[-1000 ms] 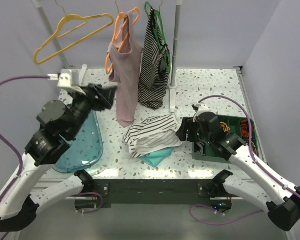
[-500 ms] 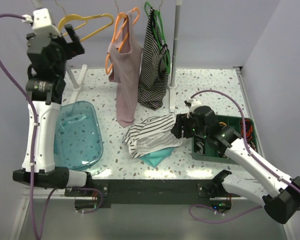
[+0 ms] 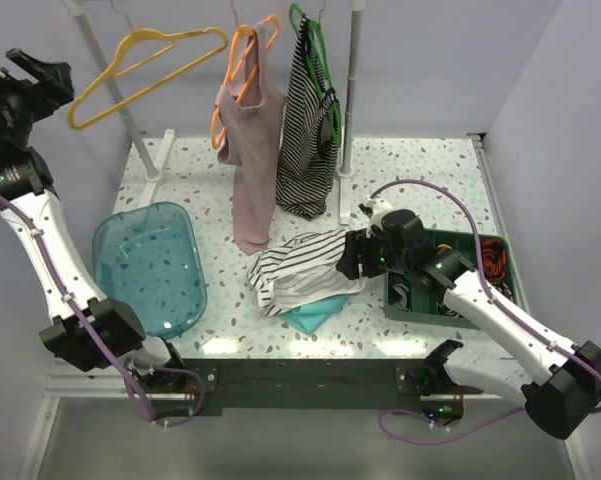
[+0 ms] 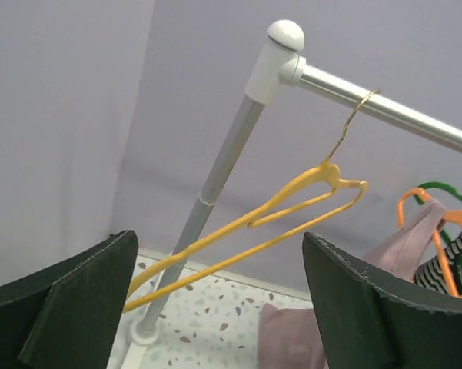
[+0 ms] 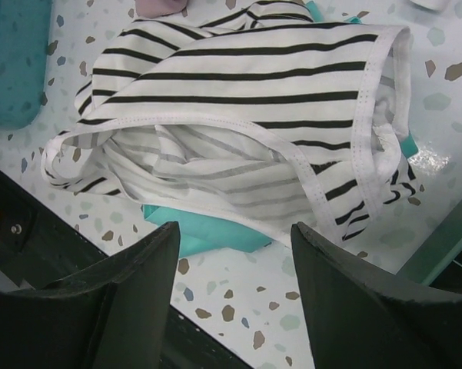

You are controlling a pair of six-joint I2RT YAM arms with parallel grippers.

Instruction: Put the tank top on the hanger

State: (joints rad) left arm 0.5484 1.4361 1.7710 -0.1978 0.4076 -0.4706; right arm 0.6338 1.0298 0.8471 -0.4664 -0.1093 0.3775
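Note:
The white tank top with thin black stripes lies crumpled on the speckled table; it fills the right wrist view. The yellow hanger hangs empty by its metal hook on the rail at the back left, and shows in the left wrist view. My left gripper is open, raised high at the far left, just left of the hanger and apart from it. My right gripper is open at the tank top's right edge, its fingers above the table beside the cloth, holding nothing.
An orange hanger with a pink top and a green hanger with a densely striped top hang on the rail. A teal plastic tub sits at the left. A teal cloth lies under the tank top. A green bin is at right.
My left arm swung up and left from over the tub to beside the yellow hanger. My right gripper edged slightly left toward the tank top.

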